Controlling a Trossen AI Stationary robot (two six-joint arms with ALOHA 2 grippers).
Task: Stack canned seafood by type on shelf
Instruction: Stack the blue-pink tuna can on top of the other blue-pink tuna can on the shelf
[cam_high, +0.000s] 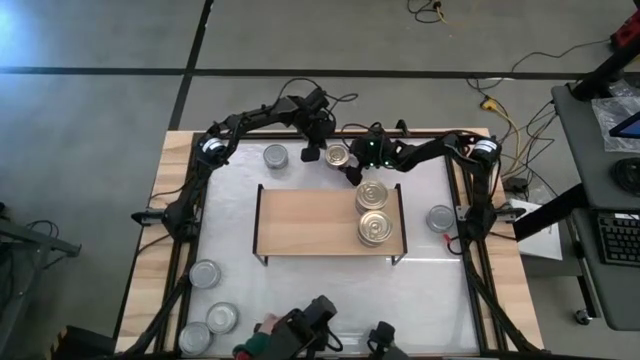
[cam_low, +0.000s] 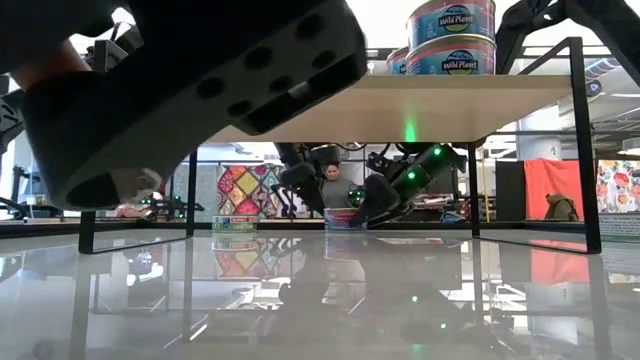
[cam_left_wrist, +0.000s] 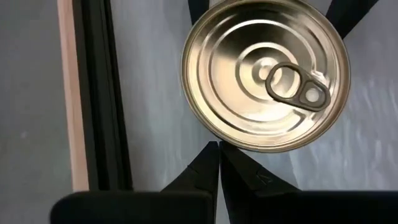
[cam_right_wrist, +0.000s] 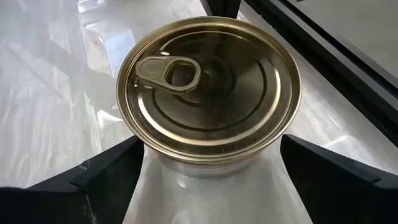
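Observation:
A gold-topped can (cam_high: 338, 156) with a pull tab (cam_left_wrist: 297, 87) stands upright on the white tabletop behind the shelf (cam_high: 300, 222). My right gripper (cam_right_wrist: 211, 152) is open, one finger (cam_right_wrist: 106, 171) on each side of this can, reaching in from the right. My left gripper (cam_left_wrist: 219, 149) is shut and slants down, its tips at the can's rim on the opposite side. More gold-topped cans (cam_high: 372, 195) (cam_high: 375, 229) stand on the right end of the shelf: a stack of two in front, with another behind it. My left gripper's shut tips stand right at the edge of the can's rim (cam_left_wrist: 214, 138); I cannot tell whether they touch it. My right gripper's fingers stand close beside the can's wall (cam_right_wrist: 205, 171); I cannot tell whether they touch it either.
Silver-topped cans stand on the tabletop: one at the far left (cam_high: 276, 156), one to the right of the shelf (cam_high: 440, 218), three at the near left (cam_high: 205, 273). A dark device (cam_high: 305, 330) and a hand (cam_high: 265, 328) are at the near edge, and the device fills the low view's left.

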